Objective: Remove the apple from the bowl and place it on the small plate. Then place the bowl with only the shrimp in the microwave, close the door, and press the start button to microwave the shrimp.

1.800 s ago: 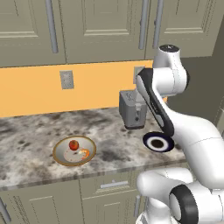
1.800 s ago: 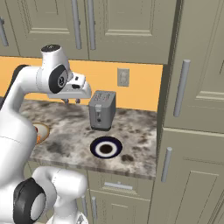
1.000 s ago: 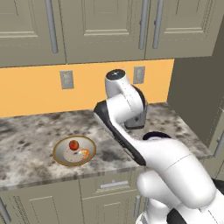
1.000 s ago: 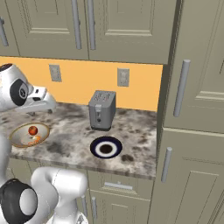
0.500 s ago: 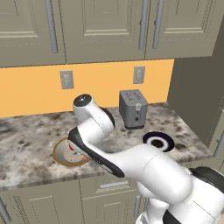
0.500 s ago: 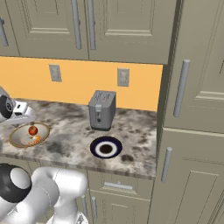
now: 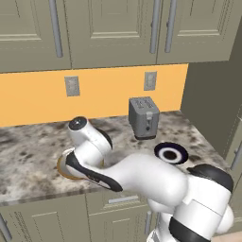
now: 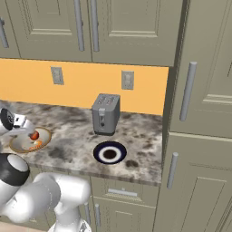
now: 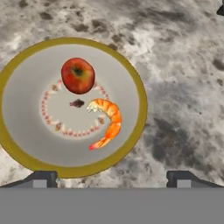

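- Two things lie in the bowl point(image 9: 131, 78): the apple point(image 9: 78, 75) toward its far side in the hand view, and the shrimp point(image 9: 107, 120) just beside it, nearer the bowl's middle, the two close but apart.
- First step in hand, by my judgement: reaching for the apple; nothing has been lifted out yet.
- Gripper point(image 9: 111, 178) hangs above the bowl looking down into it, its jaws spread wide and holding nothing; only the two dark fingertips point(image 9: 41, 178) show, at the bowl's near rim.
- Next move, as I judge it: shift the hand toward the apple so the jaws straddle it, then lower and close, keeping clear of the shrimp, which sits close enough to be nudged or caught.
- Small plate point(image 8: 109, 153) waits on the marble counter point(image 8: 136, 154), well apart from the bowl, in front of the toaster point(image 8: 105, 114).
- Arm pose: in the left base view the arm folds low across the counter's front edge, its wrist over the bowl and covering most of it.
- From the right base view the hand hangs at the bowl's left side, just above the rim.
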{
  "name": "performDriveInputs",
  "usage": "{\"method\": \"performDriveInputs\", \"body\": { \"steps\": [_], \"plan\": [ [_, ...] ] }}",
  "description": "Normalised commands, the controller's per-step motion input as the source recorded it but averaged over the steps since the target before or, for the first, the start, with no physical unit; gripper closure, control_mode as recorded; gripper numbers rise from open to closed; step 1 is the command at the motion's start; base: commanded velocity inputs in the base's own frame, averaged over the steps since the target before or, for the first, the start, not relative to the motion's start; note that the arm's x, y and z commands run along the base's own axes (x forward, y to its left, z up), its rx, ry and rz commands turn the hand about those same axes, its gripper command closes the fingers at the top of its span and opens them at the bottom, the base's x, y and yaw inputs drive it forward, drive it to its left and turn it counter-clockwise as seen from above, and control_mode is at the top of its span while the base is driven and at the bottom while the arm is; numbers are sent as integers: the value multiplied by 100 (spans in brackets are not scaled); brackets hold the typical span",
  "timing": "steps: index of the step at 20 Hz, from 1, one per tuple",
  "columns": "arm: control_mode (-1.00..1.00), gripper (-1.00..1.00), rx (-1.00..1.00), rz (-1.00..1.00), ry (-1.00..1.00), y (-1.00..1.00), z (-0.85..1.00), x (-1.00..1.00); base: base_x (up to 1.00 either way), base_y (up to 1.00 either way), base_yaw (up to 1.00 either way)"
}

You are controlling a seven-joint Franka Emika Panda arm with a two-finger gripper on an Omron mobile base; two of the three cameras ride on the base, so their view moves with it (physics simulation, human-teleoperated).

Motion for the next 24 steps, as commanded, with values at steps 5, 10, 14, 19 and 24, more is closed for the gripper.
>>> {"method": "performDriveInputs", "body": {
  "steps": [5, 10, 14, 19, 24],
  "plan": [
    [-100, -100, 0, 0, 4, 13, -15, 50, 0, 0, 0],
    [-100, -100, 0, 0, 9, 24, -18, 46, 0, 0, 0],
    [-100, -100, 0, 0, 10, 28, -35, 38, 0, 0, 0],
    [-100, -100, 0, 0, 9, 16, -30, 38, 0, 0, 0],
    [-100, -100, 0, 0, 8, 12, -22, 35, 0, 0, 0]
  ]
}}
